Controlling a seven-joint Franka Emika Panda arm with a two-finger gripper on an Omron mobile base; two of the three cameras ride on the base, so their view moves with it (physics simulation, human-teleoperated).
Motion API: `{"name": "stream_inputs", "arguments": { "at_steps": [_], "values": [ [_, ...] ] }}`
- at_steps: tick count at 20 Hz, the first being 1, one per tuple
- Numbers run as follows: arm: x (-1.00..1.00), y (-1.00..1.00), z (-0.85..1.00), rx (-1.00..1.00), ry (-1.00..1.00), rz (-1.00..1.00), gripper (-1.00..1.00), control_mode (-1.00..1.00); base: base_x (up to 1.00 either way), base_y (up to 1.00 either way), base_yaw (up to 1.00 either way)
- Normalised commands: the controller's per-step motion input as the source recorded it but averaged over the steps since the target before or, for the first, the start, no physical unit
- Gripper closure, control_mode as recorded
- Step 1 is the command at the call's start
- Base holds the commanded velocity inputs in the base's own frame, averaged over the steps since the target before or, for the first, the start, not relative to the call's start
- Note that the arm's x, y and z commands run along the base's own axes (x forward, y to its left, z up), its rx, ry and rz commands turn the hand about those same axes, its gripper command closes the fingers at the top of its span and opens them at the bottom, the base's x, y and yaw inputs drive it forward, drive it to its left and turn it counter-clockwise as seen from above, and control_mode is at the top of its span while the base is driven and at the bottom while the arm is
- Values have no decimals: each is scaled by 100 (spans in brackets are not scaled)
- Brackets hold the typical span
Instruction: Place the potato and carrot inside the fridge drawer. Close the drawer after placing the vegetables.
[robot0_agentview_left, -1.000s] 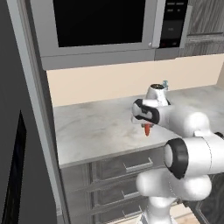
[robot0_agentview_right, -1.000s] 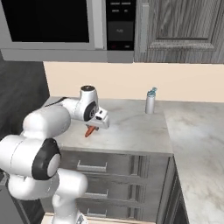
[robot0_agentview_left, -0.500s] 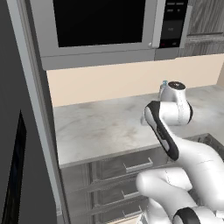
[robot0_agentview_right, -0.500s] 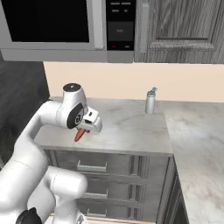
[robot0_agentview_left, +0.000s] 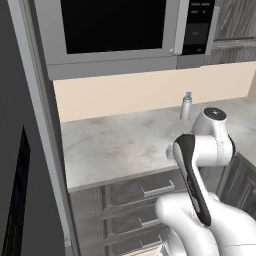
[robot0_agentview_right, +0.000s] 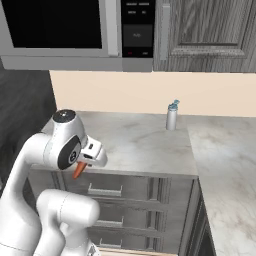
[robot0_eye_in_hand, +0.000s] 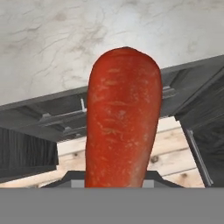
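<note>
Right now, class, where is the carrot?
The carrot is clamped in the gripper, hanging off the counter's front edge in the right base view, above the drawer fronts and left of the bottle.

Carrot (robot0_agentview_right: 78, 170): red-orange, tapered, with a faintly ridged skin and a rounded tip. State: off the counter, clamped at its thick end between the jaws. Pose: hanging point-down with a slight slant in the right base view; in the hand view (robot0_eye_in_hand: 121, 118) it runs straight out from the jaws. Location: in the air just past the counter's near edge, in front of the drawer fronts below it.
</note>
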Motion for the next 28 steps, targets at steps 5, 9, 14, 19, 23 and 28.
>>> {"name": "stream_inputs", "arguments": {
  "at_steps": [5, 9, 14, 19, 23, 28],
  "values": [
    [1, 3, -3, 0, 0, 1, 100, -100, 0, 0, 0],
    [-9, 0, -6, 0, 0, 0, 100, 100, -50, 0, 1],
    [0, 0, 0, 0, 0, 0, 100, 100, -100, 4, 11],
    [0, 0, 0, 0, 0, 0, 100, 100, -100, 1, 22],
    [0, 0, 0, 0, 0, 0, 100, 100, -100, 11, 28],
    [0, 0, 0, 0, 0, 0, 100, 100, -100, 26, 30]
  ]
}}
